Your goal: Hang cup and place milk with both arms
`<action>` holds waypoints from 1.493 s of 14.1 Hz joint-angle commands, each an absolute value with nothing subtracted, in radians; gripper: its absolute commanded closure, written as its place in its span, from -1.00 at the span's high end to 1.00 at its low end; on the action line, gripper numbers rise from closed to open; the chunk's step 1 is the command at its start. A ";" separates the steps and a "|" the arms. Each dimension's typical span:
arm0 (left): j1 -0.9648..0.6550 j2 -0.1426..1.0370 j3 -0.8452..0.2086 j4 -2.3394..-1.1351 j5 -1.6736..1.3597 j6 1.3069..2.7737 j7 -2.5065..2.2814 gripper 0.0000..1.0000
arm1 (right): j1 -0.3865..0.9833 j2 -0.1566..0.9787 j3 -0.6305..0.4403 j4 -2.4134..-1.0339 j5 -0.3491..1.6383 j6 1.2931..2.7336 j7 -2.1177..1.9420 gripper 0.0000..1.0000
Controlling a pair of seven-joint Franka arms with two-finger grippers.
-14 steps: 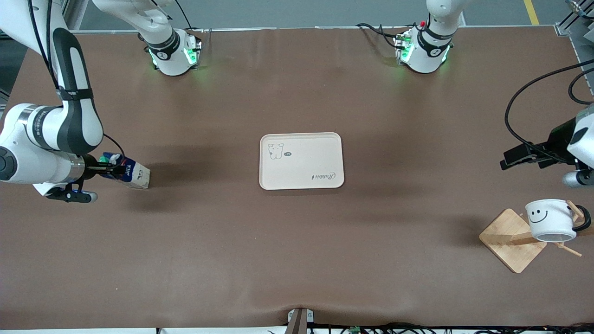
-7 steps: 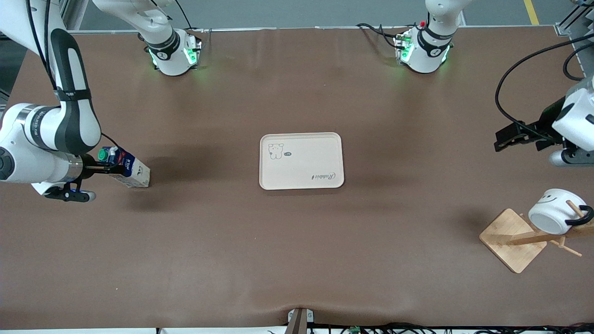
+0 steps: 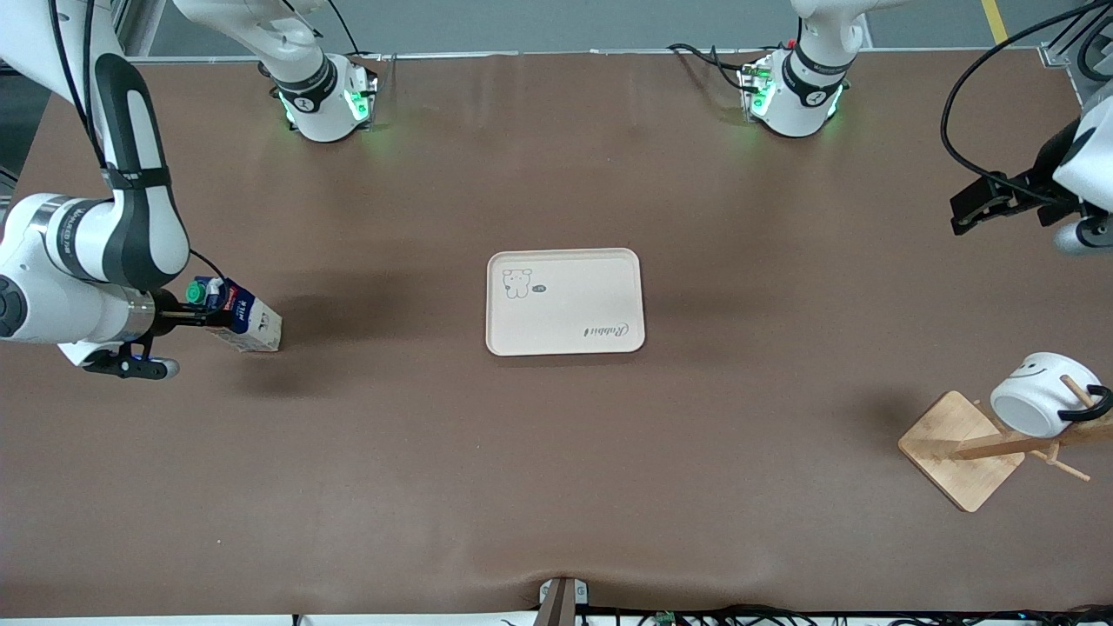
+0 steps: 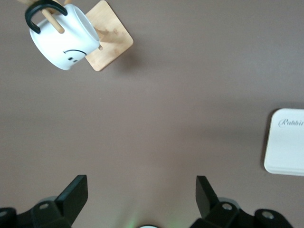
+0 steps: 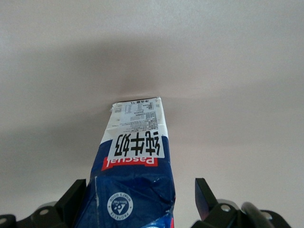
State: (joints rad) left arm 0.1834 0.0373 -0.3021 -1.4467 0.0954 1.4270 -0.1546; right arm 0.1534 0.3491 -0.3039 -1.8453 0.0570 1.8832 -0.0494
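The milk [image 3: 246,320] is a carton with a dark blue top and a green cap, standing on the table at the right arm's end. My right gripper [image 3: 207,315] is open around its top. The right wrist view shows the milk [image 5: 135,142] between the fingers of the right gripper [image 5: 140,189], with a gap on one side. The cup [image 3: 1033,405], white with a smiley face, hangs tilted by its black handle on a peg of the wooden rack [image 3: 961,449]. My left gripper [image 3: 963,209] is open and empty in the air over the left arm's end. In the left wrist view the cup [image 4: 61,39] is well apart from the left gripper [image 4: 140,184].
A cream tray [image 3: 565,301] with a cartoon print lies at the table's middle and also shows in the left wrist view as the tray [image 4: 287,148]. The rack's square base [image 4: 110,43] sits near the table's corner at the left arm's end. Black cables hang by the left arm.
The left gripper has risen away from the cup toward the robots' bases. The cup has tipped to a tilt on its peg. The right gripper has opened wider, uncovering the milk's cap.
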 commanded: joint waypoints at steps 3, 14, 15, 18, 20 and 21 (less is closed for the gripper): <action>0.066 -0.106 -0.206 -1.591 0.066 1.430 -0.127 1.00 | 0.135 0.330 -0.287 -1.747 0.040 1.875 -0.058 1.00; 0.029 -0.189 -0.115 -1.661 0.028 1.436 -0.032 1.00 | 0.109 0.132 -0.278 -1.410 0.114 1.335 -0.080 1.00; 0.029 -0.187 -0.117 -1.663 0.028 1.436 -0.032 1.00 | 0.130 0.121 -0.279 -1.407 0.077 1.306 -0.080 1.00; 0.035 -0.175 -0.107 -1.664 0.028 1.442 -0.029 1.00 | 0.202 0.014 -0.261 -1.420 -0.024 1.246 -0.080 1.00; 0.043 -0.173 -0.107 -1.667 0.029 1.450 -0.028 1.00 | 0.204 -0.009 -0.262 -1.414 -0.031 1.243 -0.087 1.00; 0.043 -0.173 -0.109 -1.667 0.029 1.456 -0.028 1.00 | 0.195 -0.008 -0.270 -1.399 -0.032 1.238 -0.084 1.00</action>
